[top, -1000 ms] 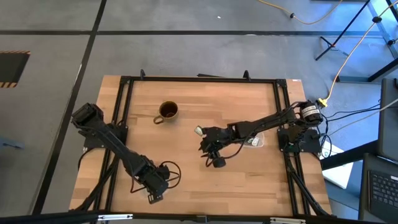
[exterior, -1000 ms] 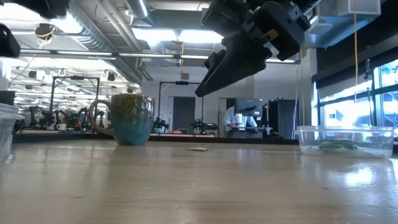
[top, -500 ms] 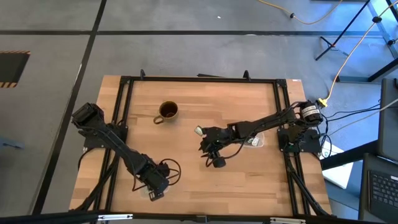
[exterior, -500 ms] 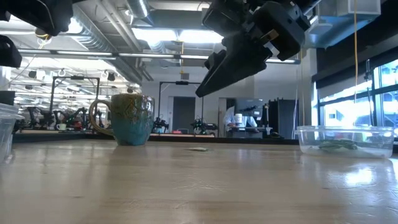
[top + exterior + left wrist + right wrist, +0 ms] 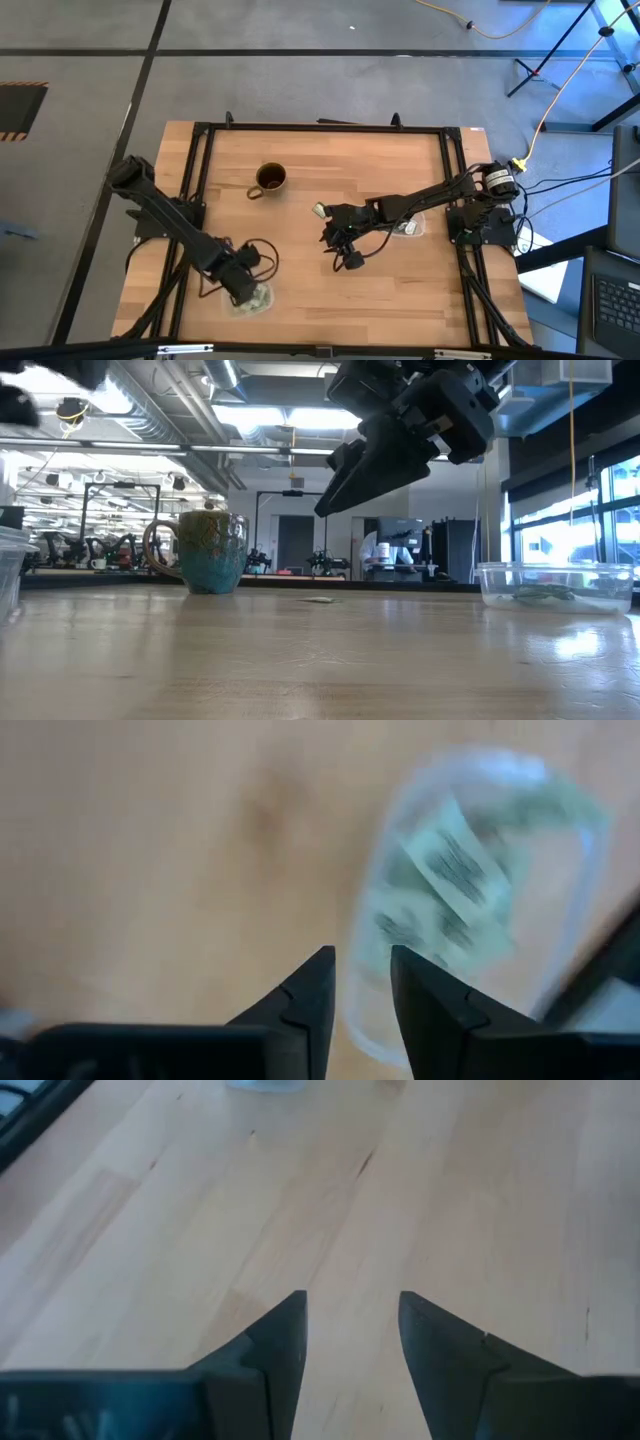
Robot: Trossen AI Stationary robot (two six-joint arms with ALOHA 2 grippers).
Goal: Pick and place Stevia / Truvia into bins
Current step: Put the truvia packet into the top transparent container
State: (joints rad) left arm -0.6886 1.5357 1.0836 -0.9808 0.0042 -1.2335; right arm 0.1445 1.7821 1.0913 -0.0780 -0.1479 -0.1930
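My left gripper (image 5: 241,281) hangs open over the table's near left, pointing down, just beside a clear bin (image 5: 262,303). Several green-and-white Stevia sachets (image 5: 455,880) lie flat in that bin (image 5: 575,935), and nothing is between the fingers. My right gripper (image 5: 332,238) hovers open above mid-table, slanting down, with only bare wood under its fingers (image 5: 350,1320). One sachet (image 5: 320,210) lies flat on the table just beyond it and also shows in the low view (image 5: 320,599). A second clear bin (image 5: 408,228) rests on the table at the right.
A brown-and-teal mug (image 5: 270,180) stands on the table toward the far left, also seen in the low view (image 5: 205,550). A black frame (image 5: 320,128) runs round the tabletop. Bare wood lies between the two arms and along the near edge.
My left gripper has risen and drawn back from over the near-left bin toward the table's far edge, so the sachets in the bin now show. My right arm has kept still.
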